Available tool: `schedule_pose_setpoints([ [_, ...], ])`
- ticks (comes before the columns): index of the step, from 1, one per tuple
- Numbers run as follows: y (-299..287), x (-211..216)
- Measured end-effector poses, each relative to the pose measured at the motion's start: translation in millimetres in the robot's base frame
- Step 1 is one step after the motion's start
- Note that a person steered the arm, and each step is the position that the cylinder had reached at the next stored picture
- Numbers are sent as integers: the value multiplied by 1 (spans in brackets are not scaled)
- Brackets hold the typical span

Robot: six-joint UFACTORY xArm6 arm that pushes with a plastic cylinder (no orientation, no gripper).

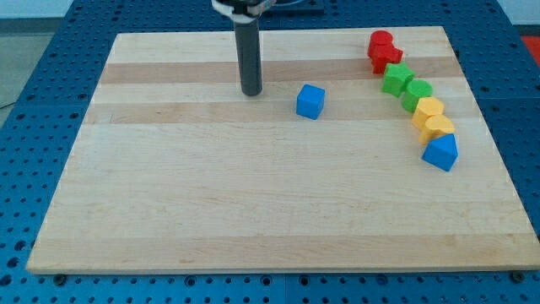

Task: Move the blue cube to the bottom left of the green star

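Note:
The blue cube (310, 101) sits on the wooden board (253, 194) a little above its middle. My tip (251, 91) rests on the board to the left of the cube, with a clear gap between them. The green star (396, 78) lies at the view's upper right, in a curved row of blocks, well to the right of the cube and slightly higher.
The curved row at the right runs from the top down: a red cylinder (380, 40), a red block (386, 58), the green star, a green block (416, 92), two yellow blocks (429, 110) (438, 127) and a blue block (440, 153).

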State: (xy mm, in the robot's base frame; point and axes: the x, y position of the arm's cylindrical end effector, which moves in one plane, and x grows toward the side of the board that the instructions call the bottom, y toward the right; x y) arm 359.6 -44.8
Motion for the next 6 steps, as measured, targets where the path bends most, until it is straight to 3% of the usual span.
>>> schedule_pose_setpoints([
  [2,119,22],
  [3,128,22],
  [4,57,12],
  [5,8,-62],
  [6,36,-147],
])
